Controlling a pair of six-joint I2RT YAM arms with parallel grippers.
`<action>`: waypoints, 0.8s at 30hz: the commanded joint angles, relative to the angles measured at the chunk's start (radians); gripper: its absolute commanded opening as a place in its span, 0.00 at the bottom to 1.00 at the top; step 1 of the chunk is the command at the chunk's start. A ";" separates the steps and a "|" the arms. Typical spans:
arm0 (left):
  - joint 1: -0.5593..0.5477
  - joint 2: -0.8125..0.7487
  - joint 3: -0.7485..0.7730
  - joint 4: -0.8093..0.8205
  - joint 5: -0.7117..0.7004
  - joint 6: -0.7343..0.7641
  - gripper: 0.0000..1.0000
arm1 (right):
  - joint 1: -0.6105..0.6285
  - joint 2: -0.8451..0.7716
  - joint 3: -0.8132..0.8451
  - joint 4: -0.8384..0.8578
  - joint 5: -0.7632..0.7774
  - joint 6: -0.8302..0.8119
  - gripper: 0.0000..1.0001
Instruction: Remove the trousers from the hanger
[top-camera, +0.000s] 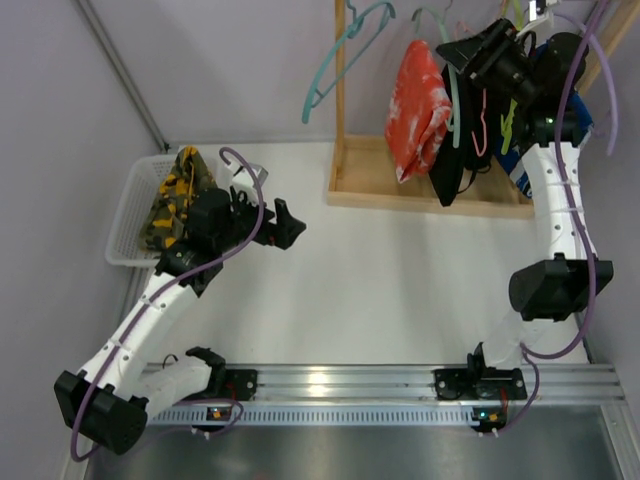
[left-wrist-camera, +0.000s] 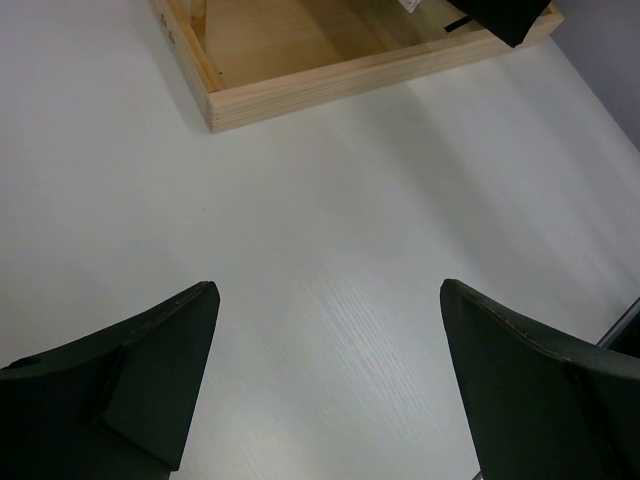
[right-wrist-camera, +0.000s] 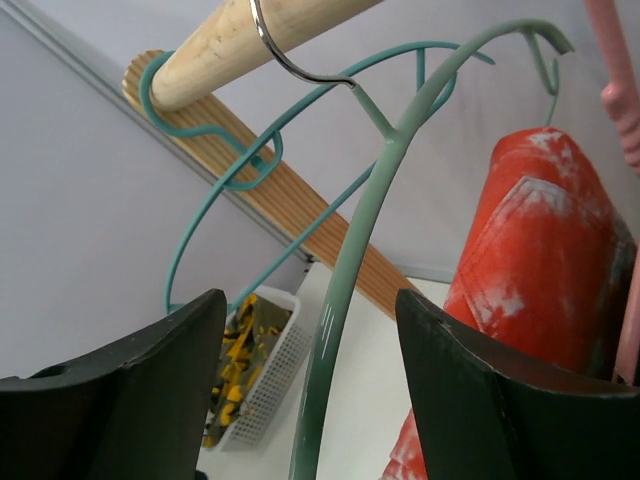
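- The right pincer (right-wrist-camera: 308, 305) stood high at the round wooden rail (right-wrist-camera: 250, 45) of the rack. Its two dark fingers were spread, and the thin sage-green hanger (right-wrist-camera: 335, 310) ran up between them, with neither finger plainly touching it.
- The soft red-orange trousers with white marks (right-wrist-camera: 530, 260) appeared to hang from that hanger, just beside the pincer, their long axis dropping straight down from the rail. In the overhead view they lay on the pincer's side toward the left arm.
- The plain black folded trousers (top-camera: 450, 165) hung next to them, beneath the right wrist and over the pale wooden base frame (top-camera: 370, 198) of the rack.
- The green-yellow camouflage trousers (top-camera: 178, 198) lay in the white mesh plastic basket (top-camera: 125, 215) at the far left of the desk (top-camera: 400, 290).
- The left pincer (left-wrist-camera: 325, 370) hovered high over bare desk, fingers spread wide and holding nothing, well apart from the rack.
- Judged from this, the right arm was by far the nearer, so the coming move turned on it. The red-orange cloth sat beside the fingers rather than between them — it would probably have to be drawn down along its hanging axis, or the hanger taken first.
- An empty teal plastic hanger (right-wrist-camera: 268, 152), hooked on the same rail close by, looked like a possible snag.
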 joint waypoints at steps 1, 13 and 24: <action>0.020 -0.017 0.006 0.051 -0.013 -0.012 0.99 | -0.003 -0.009 -0.019 0.189 -0.064 0.146 0.68; 0.034 0.015 0.037 0.052 -0.010 -0.031 0.99 | 0.044 0.063 -0.027 0.304 -0.124 0.304 0.63; 0.037 0.023 0.035 0.051 -0.002 -0.035 0.99 | 0.067 0.095 -0.039 0.404 -0.162 0.410 0.47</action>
